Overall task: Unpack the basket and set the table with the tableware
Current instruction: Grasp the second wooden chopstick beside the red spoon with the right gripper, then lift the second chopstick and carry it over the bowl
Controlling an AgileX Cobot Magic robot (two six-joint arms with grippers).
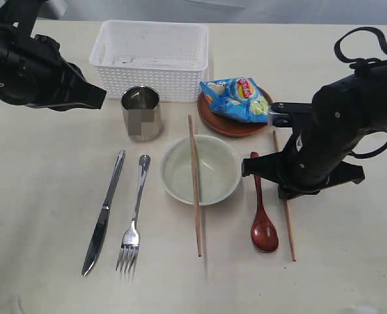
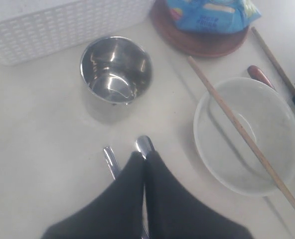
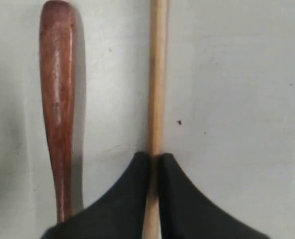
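The white basket stands empty at the back of the table. In front of it are the steel cup, the cream bowl with one chopstick lying across it, and the reddish-brown plate. Knife and fork lie left of the bowl. The red spoon lies right of it. My right gripper is shut on the second chopstick, right beside the spoon handle. My left gripper is shut and empty, high over the table, left of the steel cup.
A blue chip bag lies on the plate. The right arm's black body hangs over the table's right side and hides the middle of the held chopstick. The left arm sits at the back left, next to the basket.
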